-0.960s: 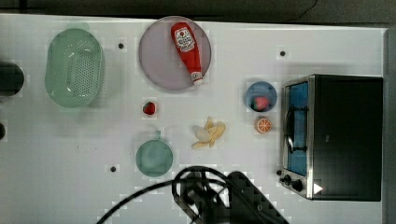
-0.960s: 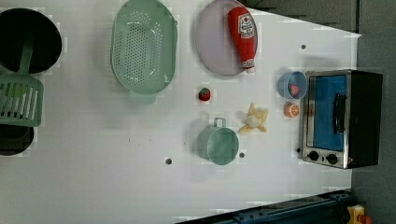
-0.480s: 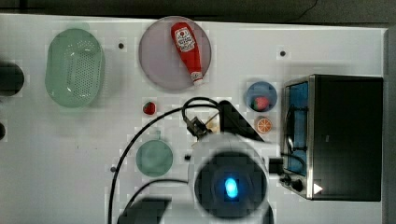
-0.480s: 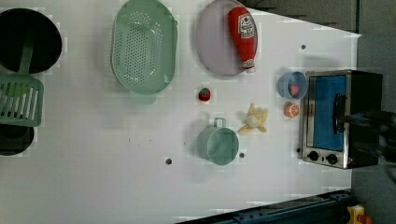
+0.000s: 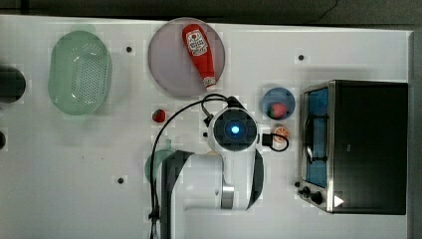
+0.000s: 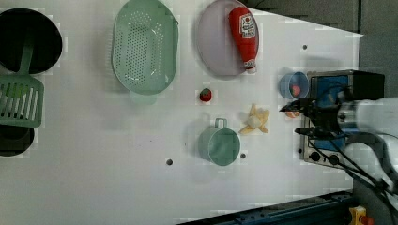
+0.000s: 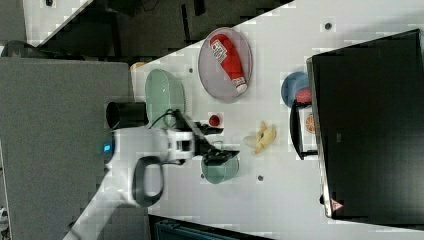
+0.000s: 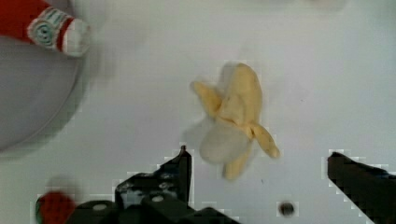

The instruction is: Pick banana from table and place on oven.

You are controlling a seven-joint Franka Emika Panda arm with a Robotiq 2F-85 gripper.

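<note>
The gripper (image 8: 257,172) hangs above the table (image 6: 94,178) with its jaws spread wide and nothing between them. In the wrist view the banana (image 8: 235,122) lies flat on the white surface, peel strips splayed, clear of both fingertips (image 8: 183,161). In the left view the banana (image 6: 256,121) sits at about two o'clock from the green cup (image 6: 219,144) and at nine o'clock from the oven (image 6: 338,117). The ketchup bottle (image 6: 244,35) rests on a grey plate (image 6: 213,47) at twelve o'clock from the banana, well apart. A strawberry (image 6: 205,94) lies at ten o'clock from it.
</note>
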